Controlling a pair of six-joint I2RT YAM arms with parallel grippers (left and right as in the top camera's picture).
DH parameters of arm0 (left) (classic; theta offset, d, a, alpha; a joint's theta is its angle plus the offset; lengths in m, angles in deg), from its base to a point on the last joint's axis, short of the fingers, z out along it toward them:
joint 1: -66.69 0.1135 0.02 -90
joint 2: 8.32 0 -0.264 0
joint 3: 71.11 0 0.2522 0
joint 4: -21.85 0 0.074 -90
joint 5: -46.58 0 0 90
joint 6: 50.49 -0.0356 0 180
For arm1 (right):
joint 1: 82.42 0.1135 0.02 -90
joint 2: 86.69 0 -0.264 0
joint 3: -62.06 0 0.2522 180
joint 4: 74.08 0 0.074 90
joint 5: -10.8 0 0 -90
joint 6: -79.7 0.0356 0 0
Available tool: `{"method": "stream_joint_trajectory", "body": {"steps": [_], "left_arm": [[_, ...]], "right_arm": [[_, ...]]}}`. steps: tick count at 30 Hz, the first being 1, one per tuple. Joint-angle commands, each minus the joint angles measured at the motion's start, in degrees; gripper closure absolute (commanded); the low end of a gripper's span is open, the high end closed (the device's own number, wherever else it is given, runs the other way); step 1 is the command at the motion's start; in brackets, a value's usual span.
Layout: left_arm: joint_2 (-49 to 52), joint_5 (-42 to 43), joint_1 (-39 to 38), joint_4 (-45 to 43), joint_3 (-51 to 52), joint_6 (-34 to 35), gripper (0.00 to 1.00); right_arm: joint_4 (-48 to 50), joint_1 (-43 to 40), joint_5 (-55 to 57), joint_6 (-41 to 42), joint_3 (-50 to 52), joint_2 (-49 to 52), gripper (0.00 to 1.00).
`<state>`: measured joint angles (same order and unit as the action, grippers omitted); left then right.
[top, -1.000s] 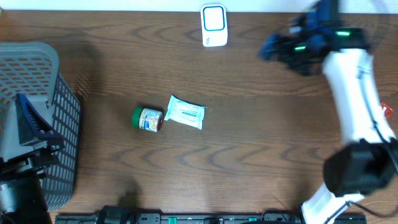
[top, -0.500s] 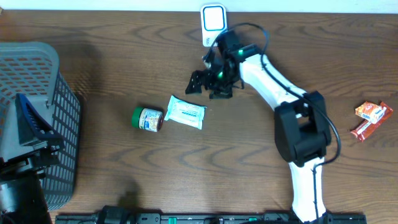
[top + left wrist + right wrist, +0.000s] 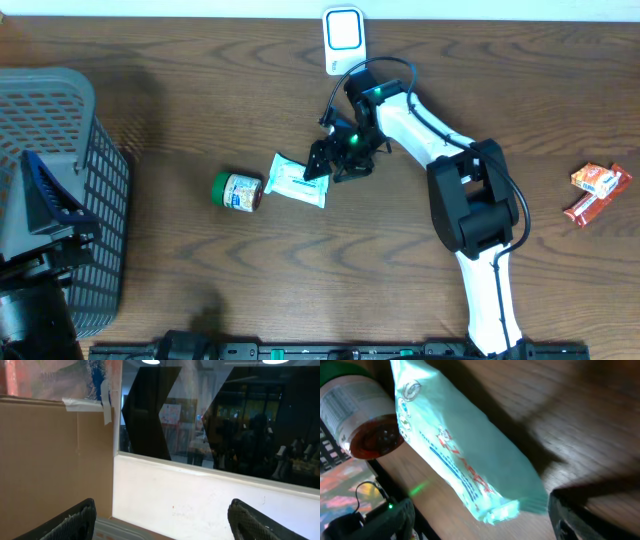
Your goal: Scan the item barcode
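The right arm's smooth white tubular links point(image 3: 420, 125) were joined by bulky black joint housings point(image 3: 475, 205). A thin black cable point(image 3: 385, 59) arched beside the upper link, and small green indicator lights point(image 3: 352, 136) glowed on the dark wrist. The right gripper point(image 3: 480, 522) had black, rounded fingers point(image 3: 395, 520) with a grainy, pebbled surface. The left gripper point(image 3: 160, 522) carried the same dark textured fingers point(image 3: 75, 520).

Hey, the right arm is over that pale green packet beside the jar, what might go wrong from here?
The right pincer stands open over only the near end of the packet, so a grip on that thin, crinkly edge may slip when lifting. The jar lies on its side close beside the packet; a nudge might set it rolling.
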<state>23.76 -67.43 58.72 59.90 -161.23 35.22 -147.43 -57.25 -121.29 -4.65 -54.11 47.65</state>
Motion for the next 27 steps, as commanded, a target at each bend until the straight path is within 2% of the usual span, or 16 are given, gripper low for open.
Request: {"method": "stream_joint_trajectory", "body": {"steps": [1, 4, 6, 8, 9, 10, 11, 12, 16, 18, 20, 23, 27], "left_arm": [[-0.7, -0.7, 0.3, 0.1, 0.0, 0.3, 0.15], [-0.7, -0.7, 0.3, 0.1, 0.0, 0.3, 0.16], [-0.7, -0.7, 0.3, 0.0, 0.0, 0.3, 0.15], [-0.7, -0.7, 0.3, 0.0, 0.0, 0.3, 0.16], [-0.7, -0.7, 0.3, 0.1, 0.0, 0.3, 0.16], [-0.8, -0.7, 0.3, 0.1, 0.0, 0.3, 0.16], [-0.8, -0.7, 0.3, 0.1, 0.0, 0.3, 0.16], [-0.8, -0.7, 0.3, 0.1, 0.0, 0.3, 0.15], [-0.8, -0.7, 0.3, 0.1, 0.0, 0.3, 0.15], [-0.8, -0.7, 0.3, 0.1, 0.0, 0.3, 0.15], [-0.8, -0.7, 0.3, 0.1, 0.0, 0.3, 0.16], [-0.8, -0.7, 0.3, 0.1, 0.0, 0.3, 0.16], [-0.8, -0.7, 0.3, 0.1, 0.0, 0.3, 0.15]], "right_arm": [[1.6, 1.7, 3.2, -4.0, 0.7, 3.7, 0.17], [4.9, 1.9, 3.2, -4.0, 0.7, 4.0, 0.14], [6.3, 2.0, 3.3, -3.8, 0.7, 4.4, 0.2], [6.7, 2.1, 3.2, -3.8, 0.7, 5.2, 0.44], [6.6, 2.1, 3.3, -3.8, 0.7, 5.5, 0.61], [6.5, 2.2, 3.6, -4.1, 0.8, 5.9, 0.73], [6.5, 2.2, 4.7, -4.1, 0.8, 6.1, 0.91], [6.5, 2.2, 6.0, -4.1, 0.8, 6.2, 0.99], [7.3, 2.0, 9.0, -4.1, 0.4, 5.5, 0.99], [5.5, 1.2, 9.7, -4.5, -0.7, 4.0, 0.98], [1.6, -0.2, 14.9, -4.0, -2.3, 0.6, 0.98], [-3.3, -1.3, 33.2, 0.9, -3.1, -7.4, 0.99], [-8.8, 0.1, 63.9, 6.7, -3.1, -18.6, 0.98]]}}
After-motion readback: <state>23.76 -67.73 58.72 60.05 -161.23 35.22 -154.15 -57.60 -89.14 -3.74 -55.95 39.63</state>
